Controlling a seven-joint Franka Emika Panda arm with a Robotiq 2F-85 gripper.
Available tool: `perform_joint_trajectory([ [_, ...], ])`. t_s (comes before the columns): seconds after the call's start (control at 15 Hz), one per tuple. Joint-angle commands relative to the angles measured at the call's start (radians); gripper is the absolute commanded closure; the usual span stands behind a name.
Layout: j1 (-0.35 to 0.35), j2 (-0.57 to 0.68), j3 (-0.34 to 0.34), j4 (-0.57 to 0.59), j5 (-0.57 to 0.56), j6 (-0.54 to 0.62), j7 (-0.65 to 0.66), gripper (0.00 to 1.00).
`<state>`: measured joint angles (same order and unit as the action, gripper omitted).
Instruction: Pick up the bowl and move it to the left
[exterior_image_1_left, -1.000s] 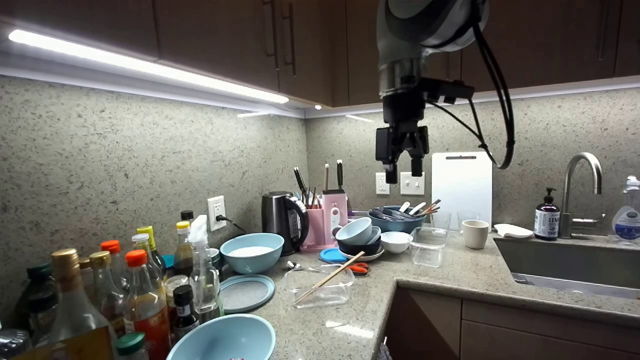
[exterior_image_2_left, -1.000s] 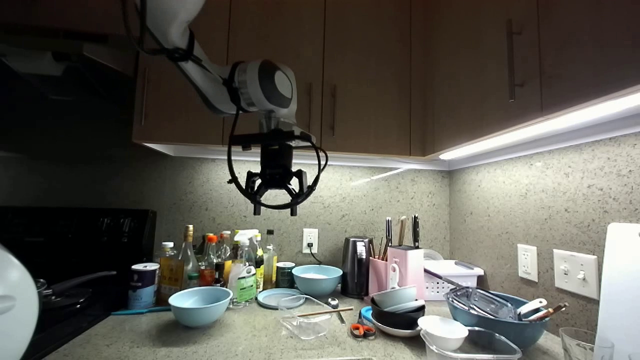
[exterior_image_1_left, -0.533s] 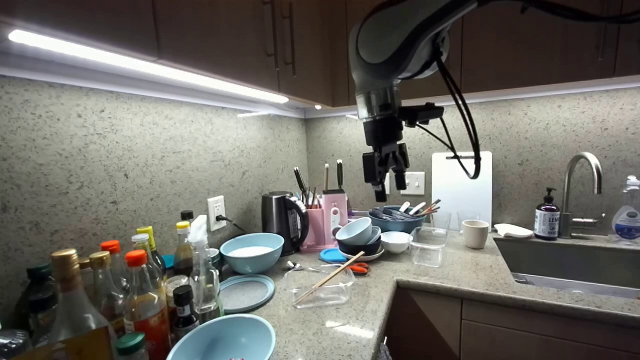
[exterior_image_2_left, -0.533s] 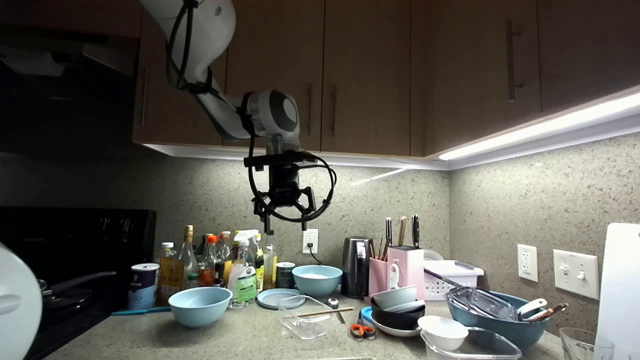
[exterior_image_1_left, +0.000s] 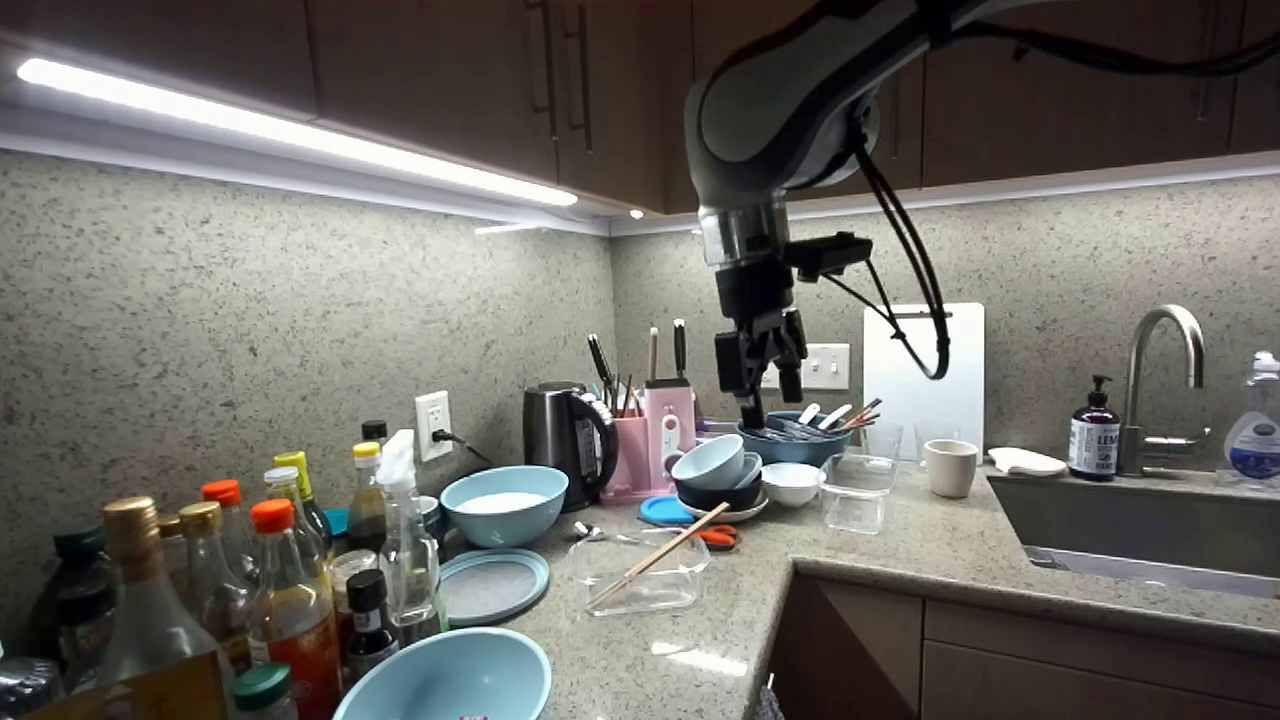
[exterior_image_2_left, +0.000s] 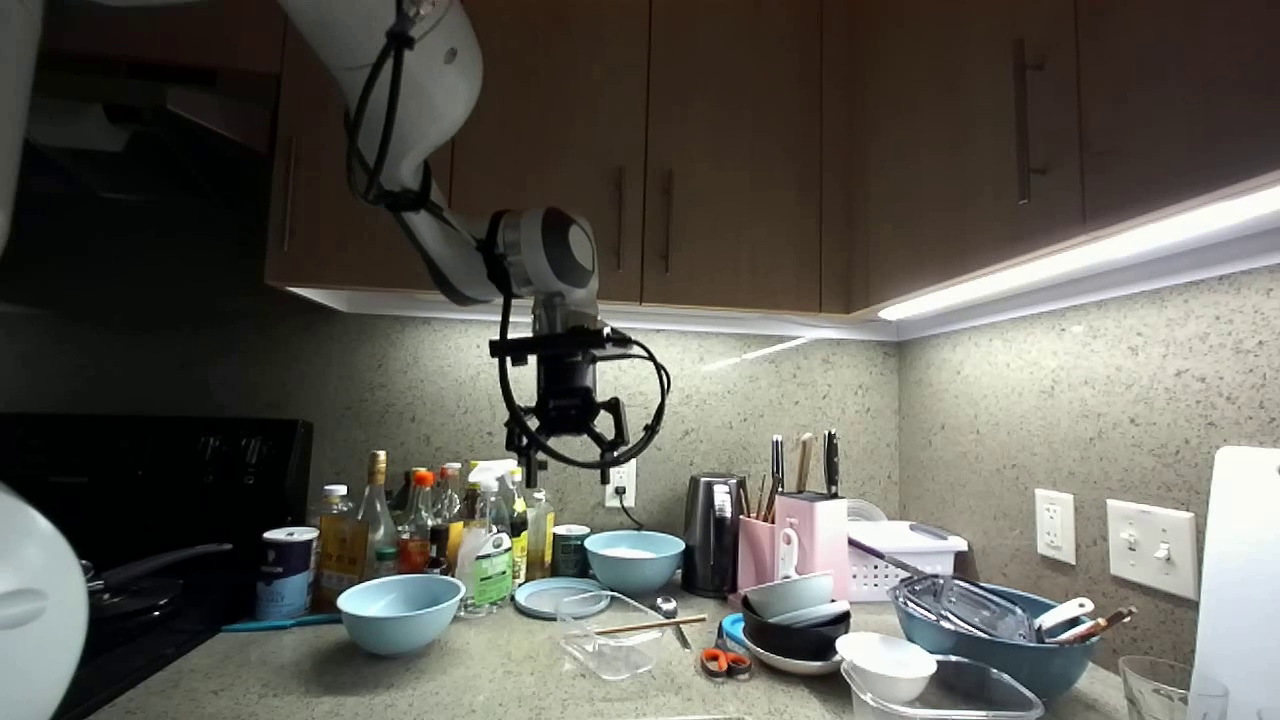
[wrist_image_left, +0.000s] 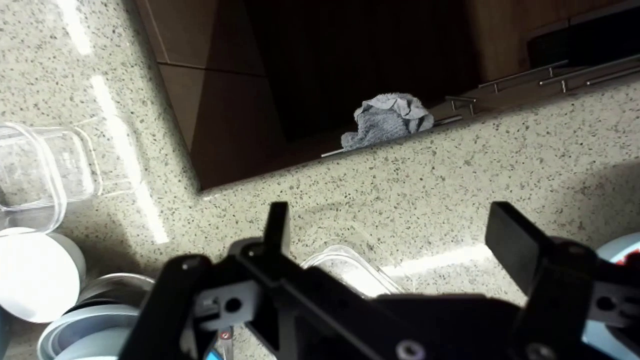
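A light blue bowl (exterior_image_2_left: 400, 620) stands on the counter near the stove and shows low in an exterior view (exterior_image_1_left: 450, 685). Its edge probably shows at the right of the wrist view (wrist_image_left: 620, 245). A second light blue bowl (exterior_image_2_left: 634, 570) with white contents stands by the kettle, also in an exterior view (exterior_image_1_left: 500, 532). Small bowls (exterior_image_2_left: 790, 597) are stacked beside a white bowl (exterior_image_2_left: 887, 668). My gripper (exterior_image_1_left: 772, 401) is open and empty, high above the counter, seen also in an exterior view (exterior_image_2_left: 568, 475) and the wrist view (wrist_image_left: 392, 232). It touches no bowl.
A clear container (exterior_image_2_left: 610, 655) with a chopstick (exterior_image_1_left: 660, 555) across it lies mid-counter, beside orange scissors (exterior_image_2_left: 725, 662). Bottles (exterior_image_1_left: 290, 580), a kettle (exterior_image_2_left: 711, 535) and a knife block (exterior_image_2_left: 815, 540) stand along the wall. A sink (exterior_image_1_left: 1150, 520) is beyond the counter corner.
My gripper has come down toward the counter. It has moved left in an exterior view and slightly right in an exterior view. It stays open; the bowls have not moved.
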<state>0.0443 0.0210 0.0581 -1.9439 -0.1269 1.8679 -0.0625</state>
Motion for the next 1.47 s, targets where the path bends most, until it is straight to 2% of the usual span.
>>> perform_joint_trajectory([
  [0.0,0.014,0.18,0.006,0.089,-0.056,0.054,-0.019,0.0],
  [0.27,0.034,0.375,-0.001,0.243,-0.12,0.022,-0.033,0.0],
  [0.4,0.038,0.432,-0.007,0.31,-0.13,-0.006,-0.045,0.0],
  [0.47,0.035,0.384,-0.003,0.231,-0.104,0.043,-0.01,0.0],
  [0.73,0.037,0.442,-0.007,0.305,-0.111,0.017,-0.015,0.0],
  [0.87,0.026,0.45,0.014,0.293,-0.095,0.039,-0.089,0.0],
  [1.0,0.036,0.503,0.022,0.335,-0.119,0.043,-0.15,0.0],
  [1.4,0.114,0.685,0.039,0.528,-0.23,0.01,-0.319,0.0],
])
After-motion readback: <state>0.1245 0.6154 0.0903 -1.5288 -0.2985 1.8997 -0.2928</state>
